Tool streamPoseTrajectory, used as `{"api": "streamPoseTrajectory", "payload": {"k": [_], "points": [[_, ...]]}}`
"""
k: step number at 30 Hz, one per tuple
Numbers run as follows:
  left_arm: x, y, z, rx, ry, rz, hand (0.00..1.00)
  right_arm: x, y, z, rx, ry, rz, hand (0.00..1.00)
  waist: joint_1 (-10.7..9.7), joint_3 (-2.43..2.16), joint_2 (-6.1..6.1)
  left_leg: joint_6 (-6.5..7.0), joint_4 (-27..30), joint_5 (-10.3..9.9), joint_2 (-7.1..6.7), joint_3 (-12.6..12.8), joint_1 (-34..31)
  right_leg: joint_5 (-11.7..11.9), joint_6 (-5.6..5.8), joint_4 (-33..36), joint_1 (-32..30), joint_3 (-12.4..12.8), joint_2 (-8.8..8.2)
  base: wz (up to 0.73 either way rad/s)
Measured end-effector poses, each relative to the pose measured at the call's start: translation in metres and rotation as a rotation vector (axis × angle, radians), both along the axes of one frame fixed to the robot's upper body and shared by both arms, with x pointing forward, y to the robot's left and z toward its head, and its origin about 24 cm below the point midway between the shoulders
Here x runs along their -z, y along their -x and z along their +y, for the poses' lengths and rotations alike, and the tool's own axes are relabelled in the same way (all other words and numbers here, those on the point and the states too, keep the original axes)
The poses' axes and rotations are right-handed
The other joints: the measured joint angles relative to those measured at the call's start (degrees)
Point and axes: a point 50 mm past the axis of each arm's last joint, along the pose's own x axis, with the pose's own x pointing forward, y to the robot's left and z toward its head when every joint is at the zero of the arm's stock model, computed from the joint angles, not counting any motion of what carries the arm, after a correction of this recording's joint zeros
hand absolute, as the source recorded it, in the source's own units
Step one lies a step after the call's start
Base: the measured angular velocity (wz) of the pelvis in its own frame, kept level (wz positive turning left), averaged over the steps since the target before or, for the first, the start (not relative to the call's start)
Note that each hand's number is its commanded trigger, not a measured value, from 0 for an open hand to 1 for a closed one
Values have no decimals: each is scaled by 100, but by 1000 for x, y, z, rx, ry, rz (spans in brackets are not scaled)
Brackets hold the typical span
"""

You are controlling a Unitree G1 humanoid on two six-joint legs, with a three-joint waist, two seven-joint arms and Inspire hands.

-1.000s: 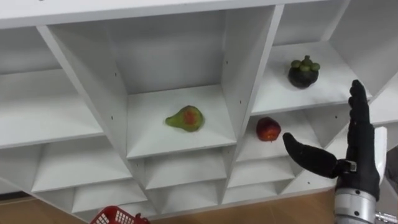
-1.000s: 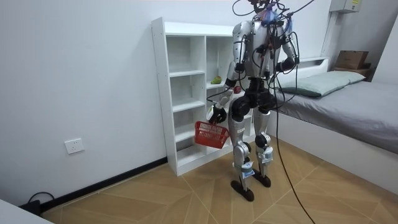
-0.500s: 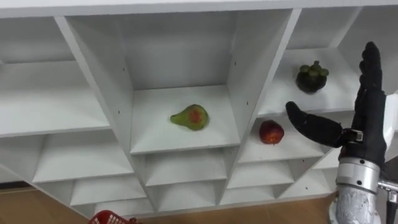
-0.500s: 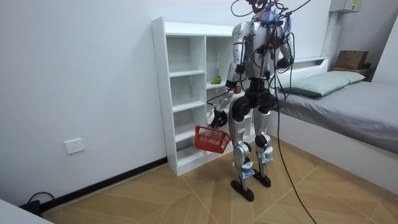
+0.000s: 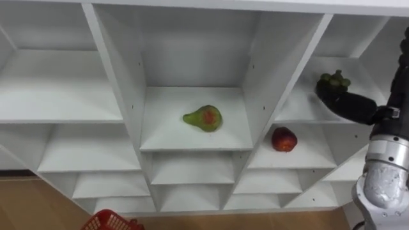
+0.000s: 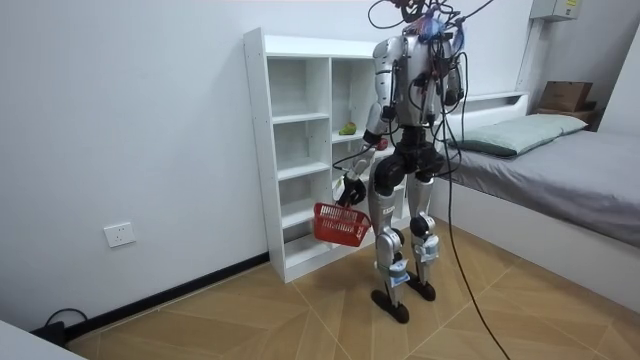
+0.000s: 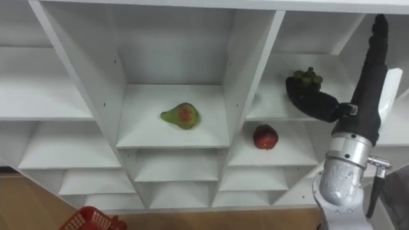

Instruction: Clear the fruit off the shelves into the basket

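White shelving takes up most of what I see: the closet (image 5: 128, 96), split by upright boards into open compartments, with a strip of wooden floor (image 6: 250, 320) below it. In the room view I stand on that floor right in front of the closet. A plain pale wall (image 6: 130, 120) with a socket (image 6: 118, 235) runs off to the left of the frame, and a bed (image 6: 560, 170) lies to the right.

A green pear (image 5: 204, 119) with a red patch lies on the shelf of the middle compartment. A red round fruit (image 5: 284, 138) sits lower, in the next column to the right of the frame. On the shelf above it is a dark fruit with a green top (image 5: 333, 79).

My right hand (image 7: 363, 96) is raised at the right edge of the frame, fingers straight and pointing up, the thumb stretched out sideways across that dark fruit. The thumb covers the fruit's body, so only the green top is plain, and I cannot tell whether they touch.

My left hand (image 6: 349, 187) hangs low beside my thigh, closed on the handle of a red basket (image 6: 340, 222). The bottom left of the eye views cuts the basket off, leaving just its rim.
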Motion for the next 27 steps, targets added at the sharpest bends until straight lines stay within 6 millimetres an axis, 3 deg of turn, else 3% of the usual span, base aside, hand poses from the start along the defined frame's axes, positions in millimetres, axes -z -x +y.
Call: {"api": "streamPoseTrajectory", "payload": {"k": [10, 15, 27], "points": [[1, 12, 3, -18, -9, 27, 100, 13, -8, -18, 18, -33, 91, 0, 9, 24, 74, 0, -9, 1, -2, -10, 2, 2, 3, 1, 10, -95, -19, 0], [0, 14, 4, -30, 1, 29, 100, 17, -10, -17, -30, -26, 134, 0, 13, 4, 129, 2, 3, 7, -3, -53, -8, 2, 3, 5, 11, -143, -27, 1], [-3, 15, 5, -25, 0, 29, 100, 32, -10, -21, -32, 3, 227, 0, 29, 13, 94, -3, 2, 40, -14, -147, 49, 2, 3, -1, 110, -265, -46, 5]]}}
